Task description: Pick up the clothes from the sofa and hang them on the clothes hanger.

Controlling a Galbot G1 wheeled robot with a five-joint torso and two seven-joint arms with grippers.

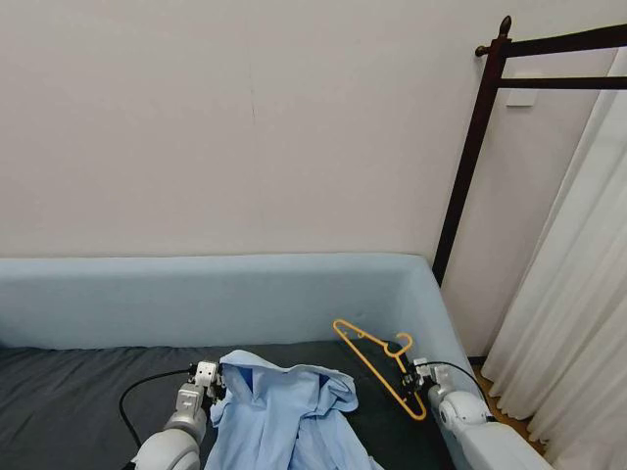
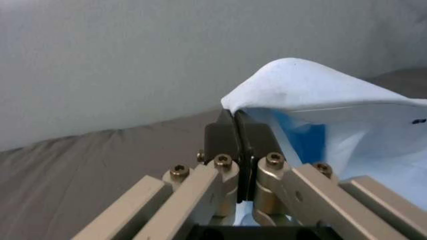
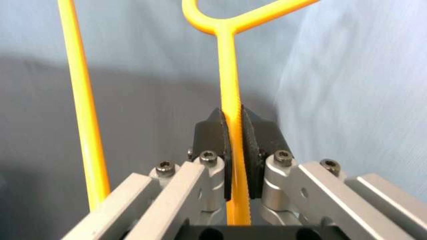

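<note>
A light blue shirt (image 1: 289, 416) lies crumpled on the dark sofa seat (image 1: 69, 392). My left gripper (image 1: 210, 380) is shut on the shirt's collar edge (image 2: 230, 102), lifting a fold of the cloth (image 2: 313, 95). My right gripper (image 1: 413, 377) is shut on the shaft of an orange clothes hanger (image 1: 377, 364), held just above the seat by the sofa's right arm. In the right wrist view the hanger's bar (image 3: 230, 90) runs between the fingertips (image 3: 253, 135) and its hook loop curves beyond them.
The pale blue sofa back (image 1: 216, 299) runs behind the seat, with its right armrest (image 1: 446, 328) beside my right arm. A dark wooden clothes rack (image 1: 480, 127) stands at the right against the wall. White curtains (image 1: 578, 294) hang at the far right.
</note>
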